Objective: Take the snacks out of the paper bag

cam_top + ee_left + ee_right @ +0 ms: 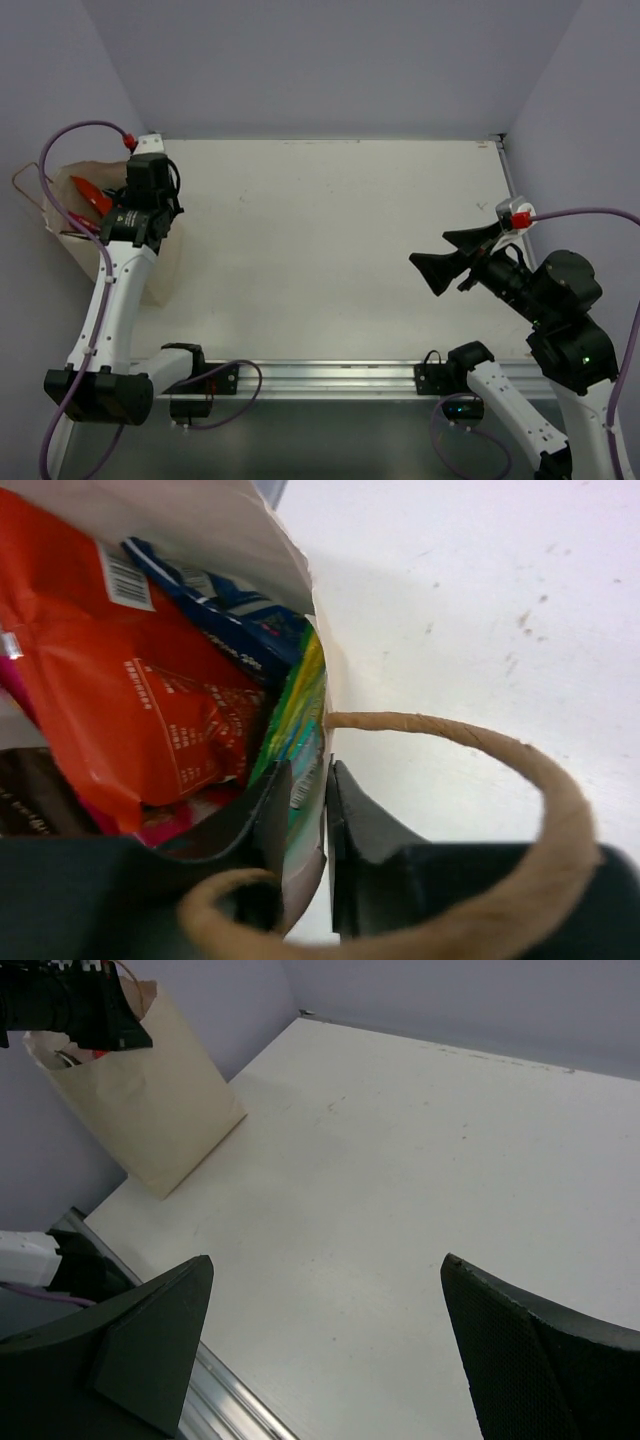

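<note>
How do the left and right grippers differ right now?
Left gripper: jaws nearly closed, pinching the wall of the bag, one inside, one outside. Right gripper: jaws wide, holding nothing. Left is at the bag's mouth; right hangs over the table. Both have black jaws.

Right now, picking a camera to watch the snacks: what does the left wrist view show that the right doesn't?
Only the left wrist view: inside the paper bag, an orange packet, a blue packet and a green packet, a cord handle, and the left fingers pinching the bag's wall. Only the right wrist view: the right fingers spread wide. Both: the paper bag and the table.
</note>
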Controlling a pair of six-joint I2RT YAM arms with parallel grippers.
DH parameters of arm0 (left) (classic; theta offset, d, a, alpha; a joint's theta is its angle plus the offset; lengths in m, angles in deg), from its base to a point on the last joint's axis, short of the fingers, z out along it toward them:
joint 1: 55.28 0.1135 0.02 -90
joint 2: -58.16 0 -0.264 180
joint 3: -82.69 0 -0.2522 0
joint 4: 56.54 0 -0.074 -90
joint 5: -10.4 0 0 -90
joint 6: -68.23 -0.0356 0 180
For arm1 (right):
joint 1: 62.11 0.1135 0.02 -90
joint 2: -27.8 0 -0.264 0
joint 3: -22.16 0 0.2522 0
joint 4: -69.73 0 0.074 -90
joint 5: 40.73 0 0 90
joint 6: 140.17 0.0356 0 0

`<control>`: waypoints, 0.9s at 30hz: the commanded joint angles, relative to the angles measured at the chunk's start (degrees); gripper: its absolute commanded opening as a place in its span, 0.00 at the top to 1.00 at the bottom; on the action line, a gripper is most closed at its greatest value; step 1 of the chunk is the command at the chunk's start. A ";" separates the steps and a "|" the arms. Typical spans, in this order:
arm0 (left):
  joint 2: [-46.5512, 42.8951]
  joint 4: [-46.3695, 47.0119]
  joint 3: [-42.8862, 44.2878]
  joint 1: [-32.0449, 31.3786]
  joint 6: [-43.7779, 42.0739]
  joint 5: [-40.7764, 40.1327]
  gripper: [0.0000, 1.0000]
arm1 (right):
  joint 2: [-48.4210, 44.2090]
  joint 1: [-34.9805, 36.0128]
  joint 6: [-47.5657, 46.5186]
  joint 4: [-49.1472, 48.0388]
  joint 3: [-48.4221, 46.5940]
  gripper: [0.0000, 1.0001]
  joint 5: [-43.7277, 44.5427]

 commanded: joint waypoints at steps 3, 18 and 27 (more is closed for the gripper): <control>1.00 5.86 0.08 0.26 -2.83 17.36 1.00 | -1.47 0.07 -1.93 0.40 -0.05 0.01 3.24; 18.58 8.50 20.20 -35.32 8.94 17.24 1.00 | -1.21 0.07 -3.51 -0.22 -0.32 0.01 6.67; 27.55 6.75 28.20 -43.16 9.92 13.03 0.66 | -0.94 0.07 -4.74 0.48 -0.93 0.01 8.43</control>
